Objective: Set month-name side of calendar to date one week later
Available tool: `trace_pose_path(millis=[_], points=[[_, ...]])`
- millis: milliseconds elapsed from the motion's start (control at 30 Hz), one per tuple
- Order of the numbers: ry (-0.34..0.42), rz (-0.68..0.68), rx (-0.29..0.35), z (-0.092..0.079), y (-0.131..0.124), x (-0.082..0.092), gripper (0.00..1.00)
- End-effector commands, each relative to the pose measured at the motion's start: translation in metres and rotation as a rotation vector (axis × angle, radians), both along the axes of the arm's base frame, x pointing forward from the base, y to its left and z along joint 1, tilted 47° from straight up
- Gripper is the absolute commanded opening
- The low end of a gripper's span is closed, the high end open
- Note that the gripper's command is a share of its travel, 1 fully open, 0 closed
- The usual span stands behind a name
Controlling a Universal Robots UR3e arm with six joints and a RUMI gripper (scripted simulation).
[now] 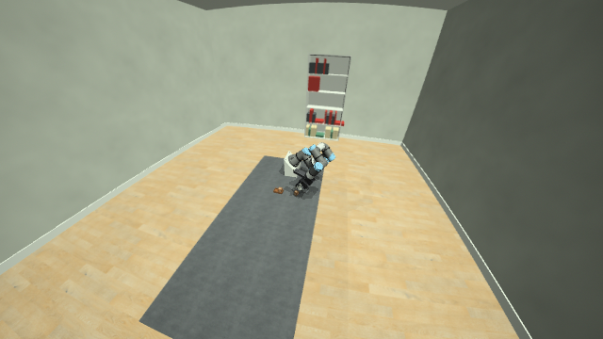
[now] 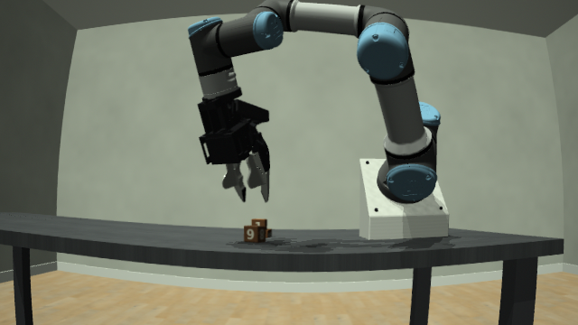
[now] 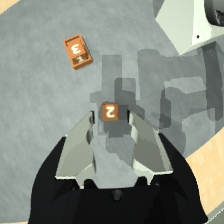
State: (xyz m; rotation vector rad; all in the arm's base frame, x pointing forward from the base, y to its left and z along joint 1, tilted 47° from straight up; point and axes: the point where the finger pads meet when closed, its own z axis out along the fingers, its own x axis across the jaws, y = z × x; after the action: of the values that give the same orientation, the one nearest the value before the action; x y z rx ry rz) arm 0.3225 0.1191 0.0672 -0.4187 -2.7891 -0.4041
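A loose brown cube (image 3: 109,112) (image 1: 297,192) lies on the grey table (image 3: 35,110) (image 2: 135,246) with a 2 on top. A brown tray (image 3: 84,61) (image 1: 276,189) lies apart from it and holds a second cube (image 3: 75,48) with a 3 on top. In the exterior view the two cubes stand close together. The front one (image 2: 250,234) shows a 9 and the one behind (image 2: 259,223) is partly hidden. My gripper (image 2: 254,198) (image 3: 110,111) (image 1: 301,185) hangs well above the loose cube. Its fingers are partly open and hold nothing.
The robot's white base block (image 2: 402,212) (image 3: 185,22) stands on the table to one side of the cubes. The table's edge (image 3: 207,150) runs close by the gripper in the wrist view. A bookshelf (image 1: 328,96) stands at the far wall.
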Motion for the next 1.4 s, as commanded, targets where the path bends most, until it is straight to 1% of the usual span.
trace_pose_path(millis=[0, 333, 400, 567, 700, 867, 1367], points=[[0.009, 0.009, -0.025, 0.0002, -0.0004, 0.0002, 0.29], [0.044, 0.049, -0.136, 0.0001, 0.0004, 0.0000, 0.29], [0.044, 0.049, -0.136, 0.0001, 0.0004, 0.0000, 0.29], [0.054, 0.067, -0.192, 0.0004, 0.0012, 0.0006, 0.29], [0.058, 0.077, -0.221, 0.0006, 0.0017, 0.0012, 0.29], [0.059, 0.081, -0.234, 0.0007, 0.0020, 0.0014, 0.29], [0.059, 0.081, -0.234, 0.0007, 0.0020, 0.0015, 0.29]])
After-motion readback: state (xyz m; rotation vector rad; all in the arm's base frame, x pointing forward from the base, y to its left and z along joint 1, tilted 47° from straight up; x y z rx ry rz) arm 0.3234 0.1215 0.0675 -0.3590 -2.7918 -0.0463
